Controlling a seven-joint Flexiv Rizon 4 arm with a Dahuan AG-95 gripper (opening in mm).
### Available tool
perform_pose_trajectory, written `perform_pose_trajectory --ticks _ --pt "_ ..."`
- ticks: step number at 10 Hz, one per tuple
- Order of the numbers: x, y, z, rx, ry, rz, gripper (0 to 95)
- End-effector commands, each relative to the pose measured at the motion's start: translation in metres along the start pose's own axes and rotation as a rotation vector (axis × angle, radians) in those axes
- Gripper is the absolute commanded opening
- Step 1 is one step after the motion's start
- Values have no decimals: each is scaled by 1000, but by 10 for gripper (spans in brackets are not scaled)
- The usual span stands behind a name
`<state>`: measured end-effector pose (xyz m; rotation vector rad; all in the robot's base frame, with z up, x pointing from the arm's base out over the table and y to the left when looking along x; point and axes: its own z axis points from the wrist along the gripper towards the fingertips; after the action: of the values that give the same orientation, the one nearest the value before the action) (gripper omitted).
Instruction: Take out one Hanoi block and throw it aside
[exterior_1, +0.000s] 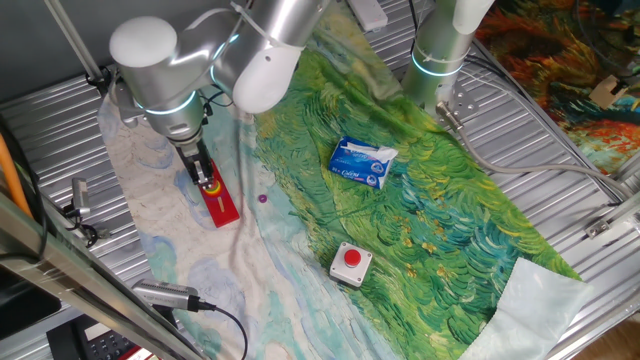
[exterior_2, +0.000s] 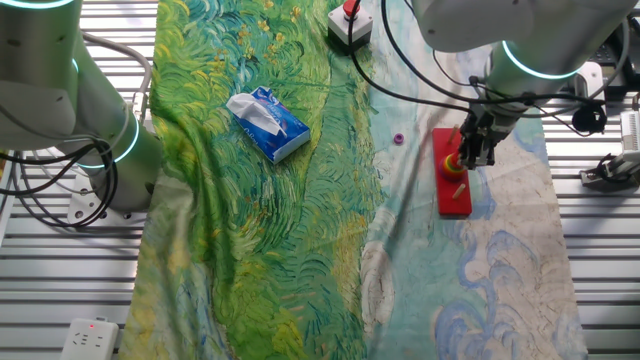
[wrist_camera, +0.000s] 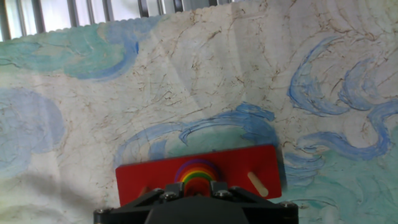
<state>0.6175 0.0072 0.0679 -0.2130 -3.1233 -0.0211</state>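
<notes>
The red base board (wrist_camera: 140, 177) lies on the pale cloth, with a rainbow stack of discs (wrist_camera: 198, 167) on one peg and a bare wooden peg (wrist_camera: 257, 183) beside it. My gripper (wrist_camera: 193, 188) is straight above the stack, its fingers (wrist_camera: 169, 186) close together on either side of the stack's top. The tiny red Hanoi block (wrist_camera: 196, 182) fills the narrow gap between them and still sits on the stack. The gripper (exterior_1: 207, 183) and board (exterior_1: 224, 208) also show in one fixed view, and the gripper (exterior_2: 460, 158) and board (exterior_2: 453, 197) in the other fixed view.
A tiny purple piece (exterior_1: 263, 198) lies on the cloth next to the board. A red button on a white box (exterior_1: 351, 262) and a blue tissue pack (exterior_1: 362, 162) sit on the green cloth. A second arm's base (exterior_1: 438, 55) stands at the back.
</notes>
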Motion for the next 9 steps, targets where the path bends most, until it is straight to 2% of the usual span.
perform_pose_trajectory --ticks 1,2,3,5,6,9 --pt "0 0 1 -1 0 10 190" --pt "0 0 1 -1 1 14 190" --pt "0 0 1 -3 4 21 0" --pt "0 0 1 -2 9 11 0" --pt "1 1 -4 -1 19 10 0" --pt "1 1 -3 -2 19 10 0"
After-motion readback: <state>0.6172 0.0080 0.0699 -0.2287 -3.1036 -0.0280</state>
